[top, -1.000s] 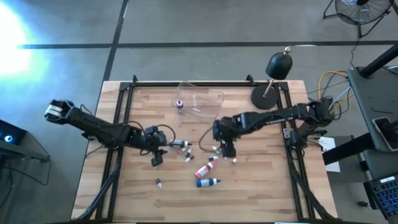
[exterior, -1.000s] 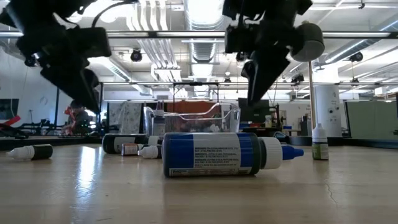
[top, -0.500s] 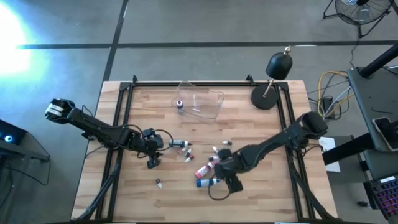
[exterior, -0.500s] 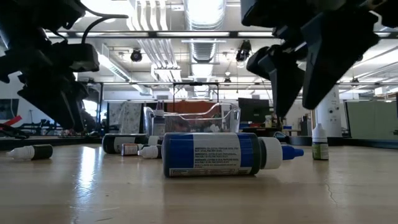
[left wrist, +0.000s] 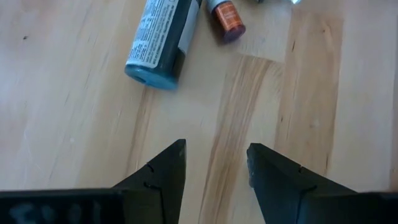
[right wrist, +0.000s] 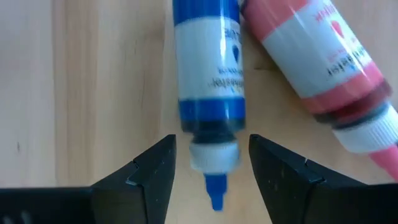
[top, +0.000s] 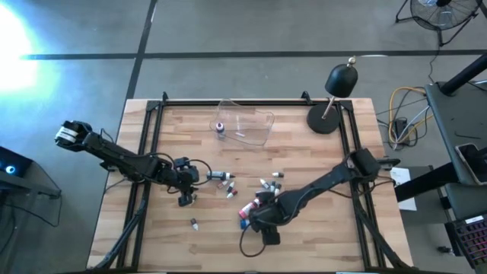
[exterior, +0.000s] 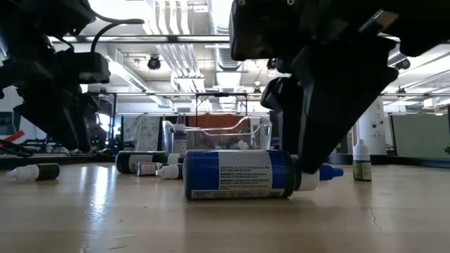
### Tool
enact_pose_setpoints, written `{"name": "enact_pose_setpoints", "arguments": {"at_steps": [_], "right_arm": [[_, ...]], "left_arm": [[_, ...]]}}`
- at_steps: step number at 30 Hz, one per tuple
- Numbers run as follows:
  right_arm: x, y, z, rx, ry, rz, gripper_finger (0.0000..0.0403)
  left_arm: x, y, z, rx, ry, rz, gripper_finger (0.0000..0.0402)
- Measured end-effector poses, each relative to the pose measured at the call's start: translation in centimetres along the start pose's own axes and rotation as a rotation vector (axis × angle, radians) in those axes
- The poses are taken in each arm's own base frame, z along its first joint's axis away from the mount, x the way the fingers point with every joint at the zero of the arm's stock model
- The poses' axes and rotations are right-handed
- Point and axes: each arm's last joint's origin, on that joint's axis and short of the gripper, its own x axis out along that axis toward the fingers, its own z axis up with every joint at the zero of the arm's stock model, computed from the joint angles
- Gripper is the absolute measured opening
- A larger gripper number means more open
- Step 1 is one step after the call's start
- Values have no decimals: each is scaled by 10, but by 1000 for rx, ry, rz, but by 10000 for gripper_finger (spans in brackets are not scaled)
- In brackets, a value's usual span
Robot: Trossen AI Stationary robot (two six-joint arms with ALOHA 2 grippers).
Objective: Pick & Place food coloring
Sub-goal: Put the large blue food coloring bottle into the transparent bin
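Right end effector over the blue bottle's cap end

The right end effector [right wrist: 211, 165] hangs spread wide, one finger on each side of the white cap of the blue food coloring bottle [right wrist: 208, 68] lying on the desk [top: 319, 243]. A pink-red bottle [right wrist: 317, 56] lies just beside the blue bottle. The left end effector [left wrist: 214, 168], spread apart and empty, hovers near a teal bottle [left wrist: 163, 38].

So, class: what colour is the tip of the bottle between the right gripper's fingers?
Blue, below a white cap on the blue bottle; right wrist view.
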Motion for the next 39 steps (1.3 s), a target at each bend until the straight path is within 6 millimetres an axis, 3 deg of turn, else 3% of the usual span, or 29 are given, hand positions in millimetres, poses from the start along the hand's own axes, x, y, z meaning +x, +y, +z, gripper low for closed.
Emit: {"name": "enact_pose_setpoints", "arguments": {"at_steps": [8, 17, 24, 27, 31, 39], "right_arm": [[3, 0, -2, 47, 15, -26, 188], [4, -1, -2, 57, 18, -24, 116], [-6, -8, 3, 250, 15, 21, 95], [-20, -13, 8, 325, -4, 60, 95], [-58, -27, 18, 417, -62, 143, 95], [-136, -107, 29, 913, -180, 270, 97]], "left_arm": [[0, 0, -1, 3, 6, 0, 147], [0, -1, -1, 4, 5, -3, 147], [0, -1, -1, 4, 4, -2, 147], [0, -1, -1, 4, 2, 3, 147], [0, 0, -1, 3, 0, 4, 147], [0, 0, 2, -1, -40, 48, 147]]}}
